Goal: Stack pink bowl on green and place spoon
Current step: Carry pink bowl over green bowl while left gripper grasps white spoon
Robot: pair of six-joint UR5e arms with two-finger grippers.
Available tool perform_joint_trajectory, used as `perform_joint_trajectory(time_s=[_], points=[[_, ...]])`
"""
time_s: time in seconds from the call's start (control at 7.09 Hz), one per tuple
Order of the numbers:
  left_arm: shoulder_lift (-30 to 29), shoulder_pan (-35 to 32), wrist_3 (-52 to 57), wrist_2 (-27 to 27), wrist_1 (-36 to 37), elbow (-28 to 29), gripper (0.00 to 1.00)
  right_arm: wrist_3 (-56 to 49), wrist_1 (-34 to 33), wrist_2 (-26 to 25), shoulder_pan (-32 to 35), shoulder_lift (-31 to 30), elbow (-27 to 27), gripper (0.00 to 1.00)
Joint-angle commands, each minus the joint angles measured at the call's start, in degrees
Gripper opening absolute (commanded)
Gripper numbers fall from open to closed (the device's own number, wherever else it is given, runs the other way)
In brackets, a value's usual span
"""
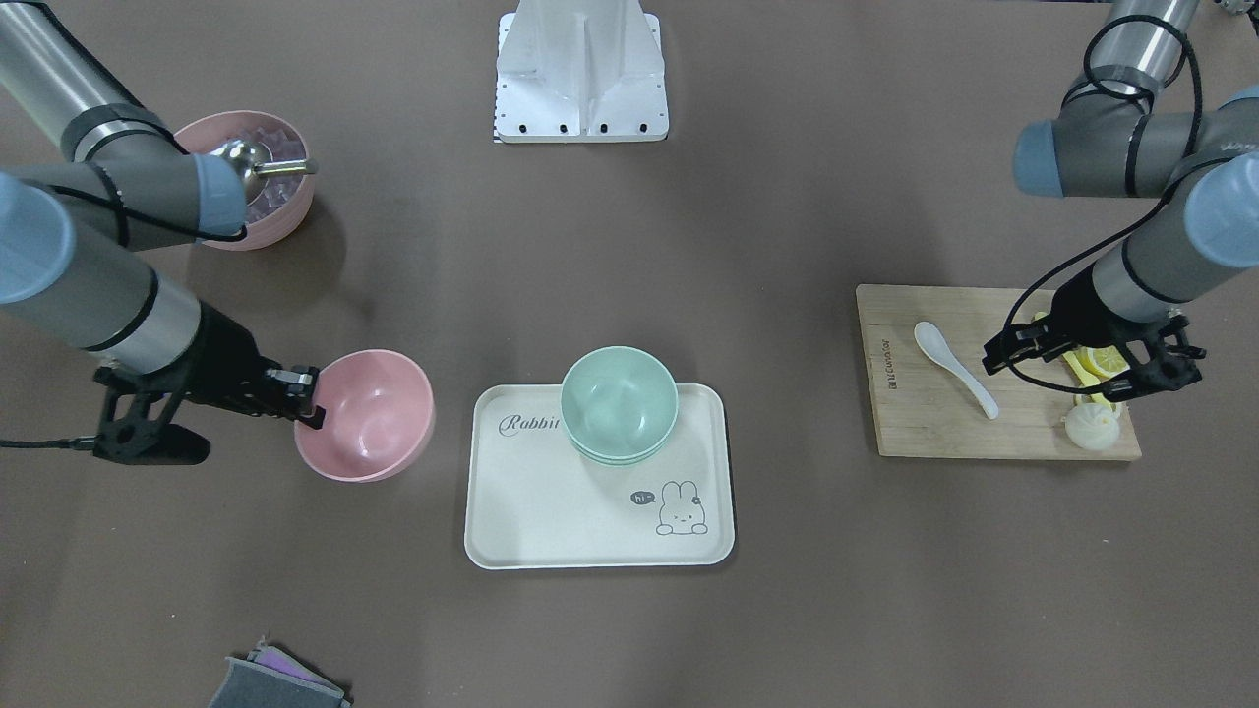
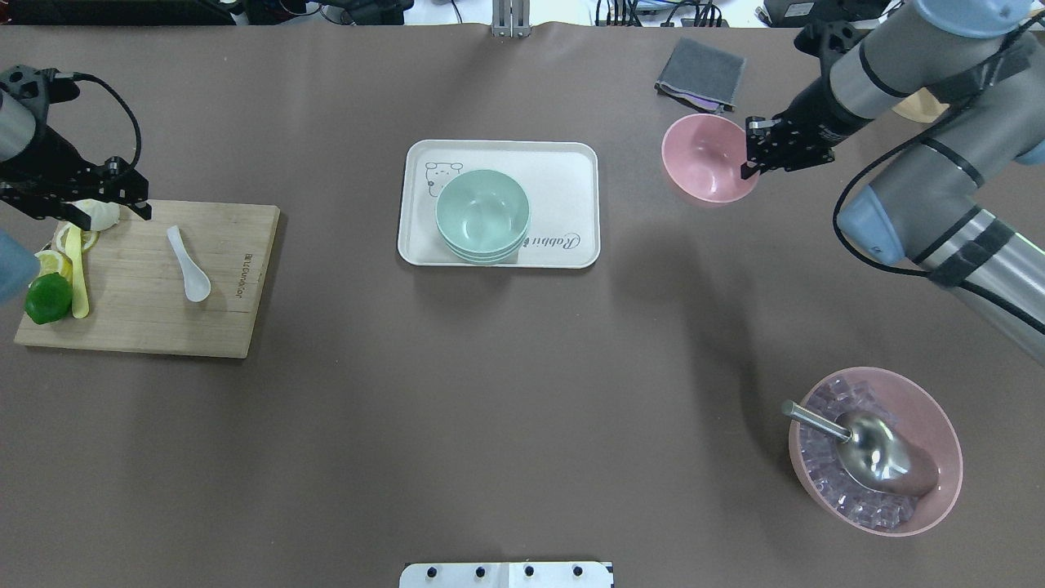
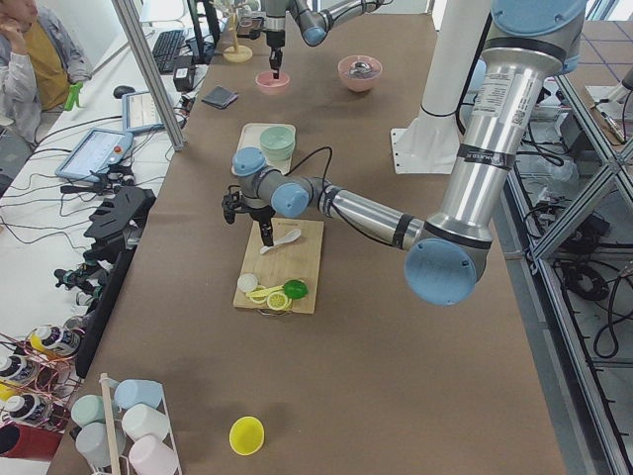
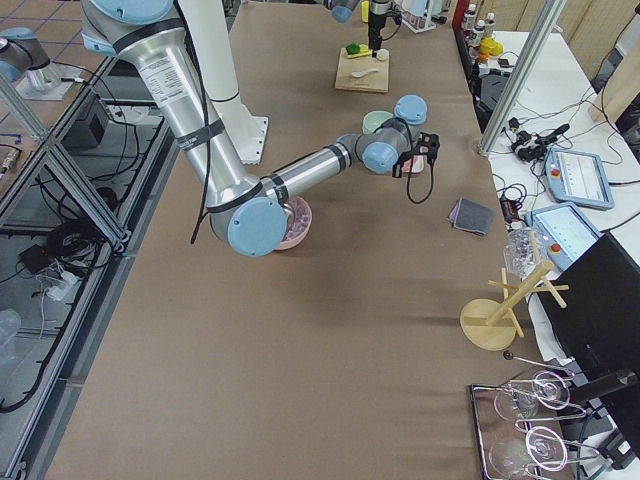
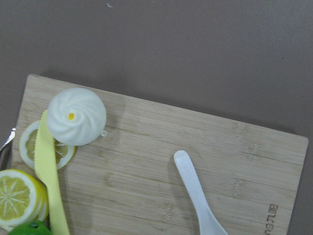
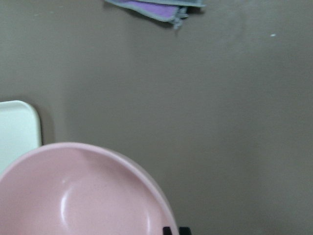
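Even bright overhead light, soft shadows on counter [image 2: 522, 408], pink bowl [image 6: 83, 196] blurry with glare in right wrist view.

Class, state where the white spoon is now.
In the overhead view, the white spoon lies at left on the wooden board, right of the lemon slices.

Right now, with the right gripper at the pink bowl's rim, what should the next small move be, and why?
Probably carry the pink bowl sideways toward the tray, since the right gripper seems closed on its rim and the green bowls there sit empty and upright, ready to take it.
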Motion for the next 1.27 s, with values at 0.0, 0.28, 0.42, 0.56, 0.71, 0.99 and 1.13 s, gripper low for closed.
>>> perform_joint_trajectory(time_s=[0.0, 0.28, 0.42, 0.56, 0.71, 0.99, 1.13], points=[[-1.6, 2.2, -2.9, 0.1, -4.3, 4.4, 0.68, 7.0, -7.1, -6.3, -6.4, 8.5, 1.3, 0.0], [-1.8, 3.6, -5.4, 0.2, -12.0, 9.6, 0.63, 10.9, -7.1, -8.9, -9.3, 10.6, 1.2, 0.0], [-1.7, 3.7, -6.1, 0.2, -12.2, 9.7, 0.53, 12.5, -7.0, -11.0, -10.4, 11.4, 1.1, 0.0], [-1.7, 3.7, -7.6, 0.1, -12.2, 9.6, 0.36, 12.6, -7.0, -11.5, -10.8, 11.6, 1.1, 0.0], [-1.9, 3.7, -8.8, 0.1, -12.2, 9.1, 0.0, 13.0, -7.0, -11.5, -10.9, 11.8, 1.1, 0.0], [-1.8, 3.7, -8.6, -0.4, -12.2, 8.3, 0.0, 13.2, -7.0, -11.6, -11.2, 12.0, 0.8, 0.0], [-2.0, 3.7, -8.7, -0.7, -11.9, 6.5, 0.0, 13.2, -6.9, -12.3, -11.6, 12.0, 0.8, 0.0]])
